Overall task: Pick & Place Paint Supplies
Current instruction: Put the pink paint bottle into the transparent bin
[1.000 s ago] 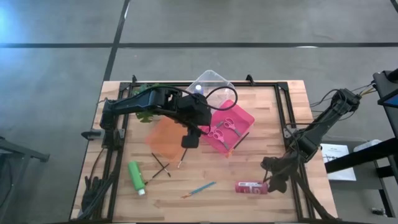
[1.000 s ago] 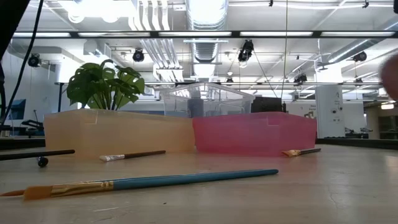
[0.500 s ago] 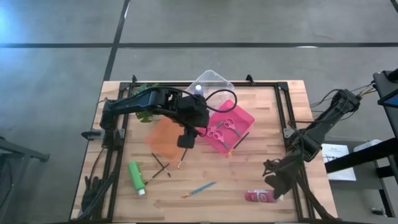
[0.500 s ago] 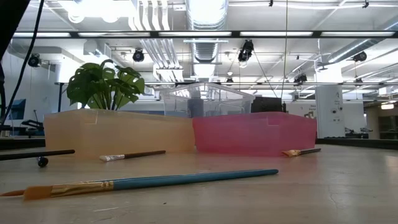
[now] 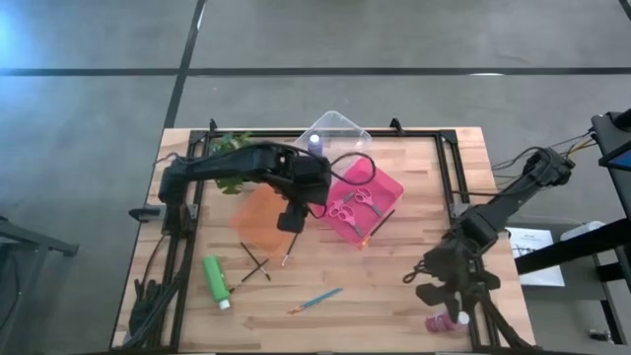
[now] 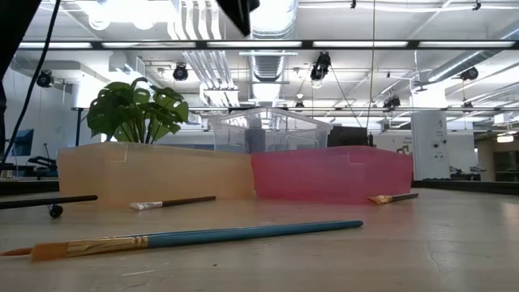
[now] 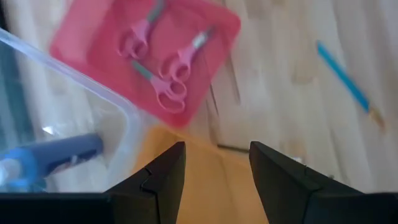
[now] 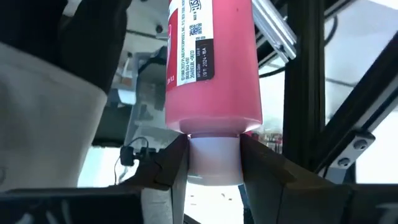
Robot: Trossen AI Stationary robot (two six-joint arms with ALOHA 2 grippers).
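Observation:
My right gripper (image 5: 452,312) is shut on a red paint bottle (image 5: 437,322) with a white cap, near the table's near right corner. My left gripper (image 5: 289,221) hangs open over the orange tray (image 5: 258,202), pointing down, with nothing between its fingers. Pink-handled scissors (image 7: 163,78) lie in the pink tray (image 5: 386,185). A blue bottle (image 7: 56,152) stands in the clear tray (image 5: 335,126). A green bottle (image 5: 215,280) and a blue-handled brush (image 5: 315,300) lie flat on the table, and two dark brushes (image 5: 258,264) lie crossed on it. My right gripper pinches the red bottle's white cap (image 8: 213,163) between its two fingers (image 8: 166,169), one on each side. The red body sticks out ahead of the fingertips. The bottle is lifted clear of the table.
A leafy plant (image 5: 229,148) stands at the far left behind the trays. One more brush (image 5: 381,221) leans on the pink tray's right edge. Black frame rails (image 5: 449,187) run along the table's sides. Bare wood lies between the trays and the near edge.
My right gripper has risen with the red bottle, gone toward the near right corner and rolled. The bottle, which was already held clear of the table, is now higher and turned about. My left gripper has sunk a little toward the orange tray and tipped further down.

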